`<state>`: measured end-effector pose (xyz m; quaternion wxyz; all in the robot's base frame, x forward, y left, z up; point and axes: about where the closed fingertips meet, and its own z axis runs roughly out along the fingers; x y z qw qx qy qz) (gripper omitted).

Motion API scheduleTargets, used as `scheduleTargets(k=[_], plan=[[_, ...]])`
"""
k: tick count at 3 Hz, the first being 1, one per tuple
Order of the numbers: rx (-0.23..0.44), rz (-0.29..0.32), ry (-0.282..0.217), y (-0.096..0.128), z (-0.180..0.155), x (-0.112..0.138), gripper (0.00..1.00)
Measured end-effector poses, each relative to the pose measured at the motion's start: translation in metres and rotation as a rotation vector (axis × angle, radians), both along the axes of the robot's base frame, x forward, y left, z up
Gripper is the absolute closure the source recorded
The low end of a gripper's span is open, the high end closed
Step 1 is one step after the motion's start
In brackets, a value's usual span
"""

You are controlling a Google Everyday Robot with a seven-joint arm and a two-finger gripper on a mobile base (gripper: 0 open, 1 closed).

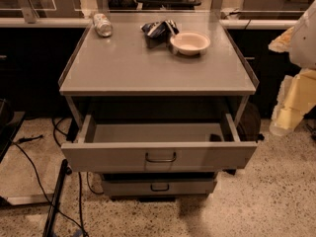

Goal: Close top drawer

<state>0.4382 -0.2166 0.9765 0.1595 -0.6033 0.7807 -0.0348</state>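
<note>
The top drawer (207,156) stands pulled out toward the near side beneath the cabinet top (148,68), long axis left to right, handle (160,157) facing near. The gripper (292,102) hangs at the right edge, apart from the drawer; it is spread wide.

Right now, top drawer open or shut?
Open. The top drawer is pulled out well past the cabinet top, its inside showing. The gripper hangs off to the right, clear of it.

The claw (289,110) is hanging at the right edge of view, angling downward, the pale arm (307,36) sitting above it.
</note>
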Motion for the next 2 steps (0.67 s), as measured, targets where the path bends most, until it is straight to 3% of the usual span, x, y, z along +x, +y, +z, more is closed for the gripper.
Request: scheduleTargets(k=[1, 2], plan=[[0.0, 0.0, 0.0, 0.0, 0.0, 0.0, 0.0], [0.0, 0.0, 0.0, 0.0, 0.0, 0.0, 0.17]])
